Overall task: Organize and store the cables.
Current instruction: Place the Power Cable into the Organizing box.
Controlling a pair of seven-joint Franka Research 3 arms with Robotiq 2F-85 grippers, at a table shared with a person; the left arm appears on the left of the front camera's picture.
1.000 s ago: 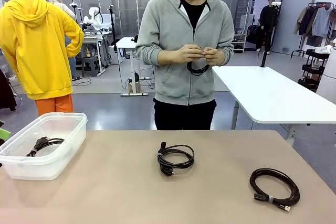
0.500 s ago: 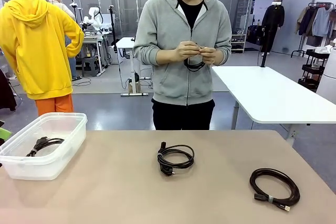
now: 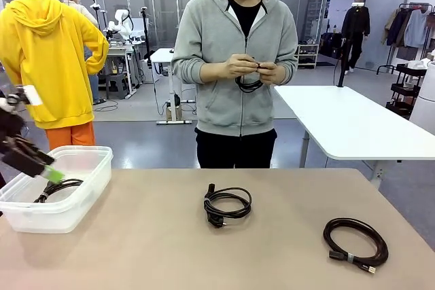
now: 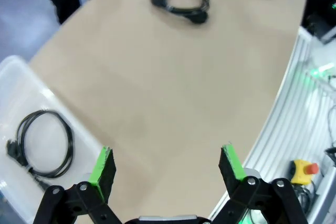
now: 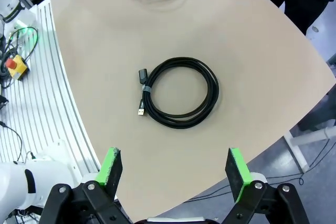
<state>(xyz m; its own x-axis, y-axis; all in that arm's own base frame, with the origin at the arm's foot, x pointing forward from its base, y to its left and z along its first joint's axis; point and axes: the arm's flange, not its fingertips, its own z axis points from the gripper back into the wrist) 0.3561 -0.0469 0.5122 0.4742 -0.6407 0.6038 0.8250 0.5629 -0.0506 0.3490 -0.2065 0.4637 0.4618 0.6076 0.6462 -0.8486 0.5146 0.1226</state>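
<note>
While the left gripper hangs tilted over the clear plastic bin at the table's left end, its jaws stand wide apart with nothing between them, the green pads bare. A binned cable, a thin black cord in a round coil, lies on the bin floor, left of the jaws. The right gripper looks down over the table edge, jaws likewise spread and empty. The tied cable, a loop cinched by a small band, lies on the matte tan top ahead of its fingertips, apart from them. A middle cable rests mid-table. The person's hands hold a fourth cable at chest height.
</note>
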